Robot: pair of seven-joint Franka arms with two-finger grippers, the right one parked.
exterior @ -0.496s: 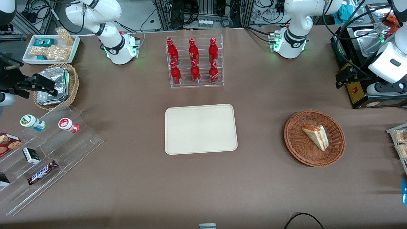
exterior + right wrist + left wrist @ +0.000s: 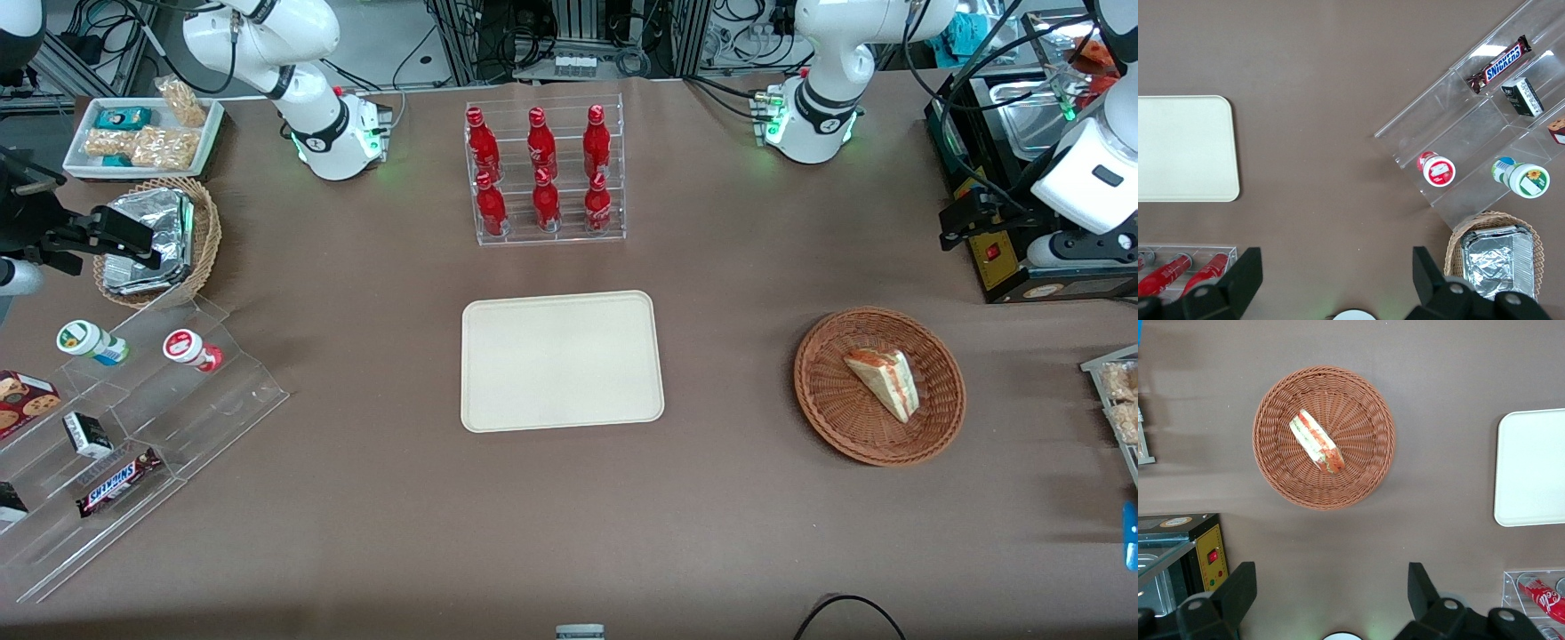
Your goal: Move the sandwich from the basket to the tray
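Brown cloth covers the whole table (image 2: 373, 533), and everything sits quiet on it. Biggest piece in play is the cream tray (image 2: 562, 361), flat in the middle, nothing on it, nearer the front camera than the clear rack of red bottles (image 2: 544, 169). Over toward the working arm's end lies the reddish wicker basket (image 2: 836, 418), well apart from the tray, and there's the sandwich (image 2: 882, 382) resting inside it, a white wedge with its red and green layers showing along one edge. The wrist camera looks straight down on it: basket (image 2: 1278, 467) round and shallow, sandwich (image 2: 1317, 441) lying near its centre. And the gripper (image 2: 1331, 587)? High up, well clear of the basket rim, poised above bare cloth just beside the basket, its two dark fingers (image 2: 1239, 590) spread wide with nothing between them. In the front view it hangs against the corner of the black-and-yellow machine.
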